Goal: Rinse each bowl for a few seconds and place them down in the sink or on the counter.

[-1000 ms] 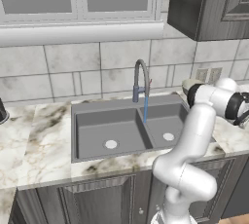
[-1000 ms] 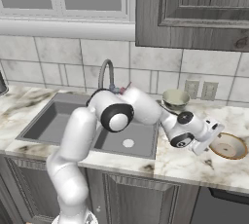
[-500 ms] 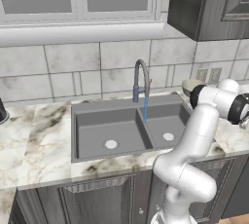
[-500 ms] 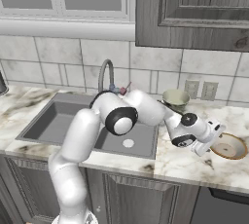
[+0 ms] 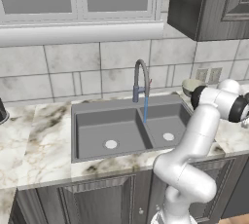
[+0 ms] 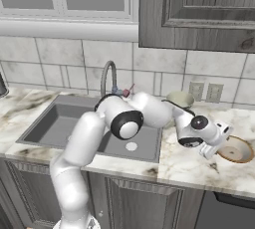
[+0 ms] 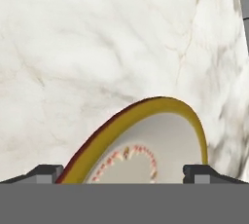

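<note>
One bowl [image 6: 236, 149], tan-rimmed and pale inside, lies on the counter [image 6: 189, 166] at the far right. My gripper [image 6: 211, 149] hovers just left of it, open and holding nothing. In the hand view this bowl [image 7: 165, 135] has a yellow-brown rim and a red pattern inside, and it lies between my open gripper's [image 7: 124, 174] fingertips [image 7: 46, 172] over the marble counter [image 7: 97, 47]. A second bowl [image 6: 180, 98] stands by the backsplash right of the sink [image 6: 55, 123], also visible as the bowl [image 5: 192, 86] behind my arm. The sink [image 5: 107, 125] holds no bowl.
The arched faucet [image 5: 141, 79] runs a thin blue stream into the right basin. Wall outlets [image 6: 208, 92] sit behind the far bowl. A dark upper cabinet [image 6: 199, 9] hangs over the right counter. A dark object [image 5: 2, 113] stands at the counter's far left.
My hand has shifted a little to the right, closer to the bowl on the right counter. The jaws stay open and both bowls lie where they were.
</note>
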